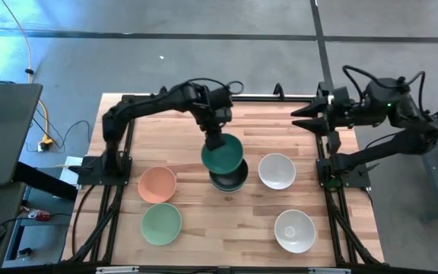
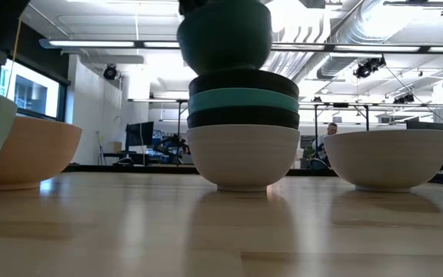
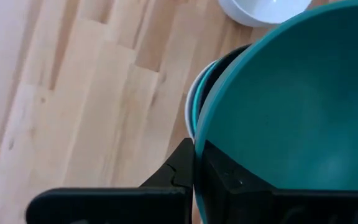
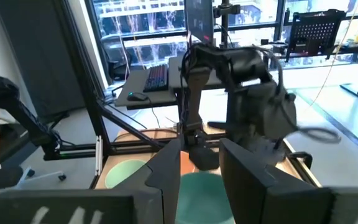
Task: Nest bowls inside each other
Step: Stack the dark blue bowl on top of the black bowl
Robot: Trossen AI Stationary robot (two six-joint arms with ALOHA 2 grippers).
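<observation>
A stack of nested bowls (image 1: 230, 181) stands mid-table: a white bowl (image 2: 242, 154) at the bottom, then black, teal (image 2: 243, 100) and black. My left gripper (image 3: 196, 169) is shut on a dark green bowl (image 1: 222, 154) just above the stack, offset a little toward the far edge. A peach bowl (image 1: 157, 184), a mint green bowl (image 1: 161, 223) and two white bowls (image 1: 277, 170) (image 1: 294, 230) rest on their bases on the table. My right gripper (image 1: 304, 118) waits open at the table's far right edge. My left gripper pinches the dark green bowl's rim (image 3: 199, 134), one finger (image 3: 229, 180) inside the bowl and the other (image 3: 178, 169) outside, coming from above. The bowl (image 2: 224, 35) is opening-up, slightly tilted, its underside at the top black bowl's rim; whether they touch I cannot tell.
The peach and mint green bowls sit near the table's left side, the two white bowls on the right. Bare wood lies between them at the near edge (image 1: 226, 236). A black frame (image 1: 325, 183) borders the table's sides.
</observation>
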